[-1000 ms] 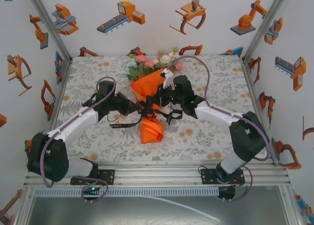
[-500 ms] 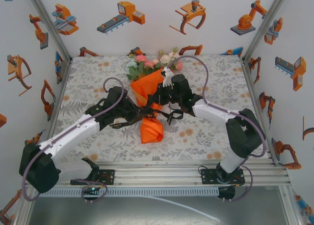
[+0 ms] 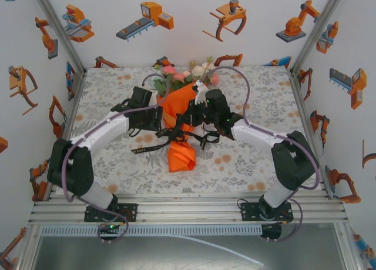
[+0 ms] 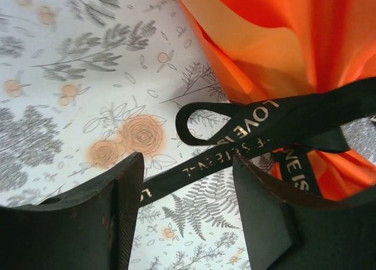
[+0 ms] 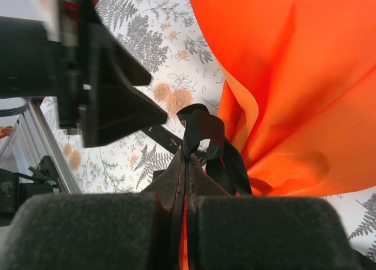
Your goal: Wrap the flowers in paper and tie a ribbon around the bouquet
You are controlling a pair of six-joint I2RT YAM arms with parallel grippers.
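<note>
Black ribbon [image 4: 247, 126] lies loose between the left gripper's [image 4: 188, 182] spread fingers, with bare tablecloth [image 4: 70, 82] beneath and ahead. Orange paper [image 4: 276, 40] crowds just beyond. The right gripper [image 5: 187, 164], pressed together, pinches a ribbon loop against the bouquet [image 3: 176, 108]. Both arms reach inward, and the flowers [image 3: 188, 73] sit farthest.

— What sort of place is this?
— A robotics lab test booth. White walls [image 3: 188, 43] covered in orange robot stickers [image 3: 147, 20] close round the floral-clothed table [image 3: 108, 96] on three sides, with aluminium posts [image 3: 59, 29] rising at its far corners.
— Anything more?
— A left arm [image 3: 106, 132] and a right arm [image 3: 254, 135] are bolted to a metal rail [image 3: 188, 209] at the table's near edge, with purple cables [image 3: 250, 99] looping above it.
</note>
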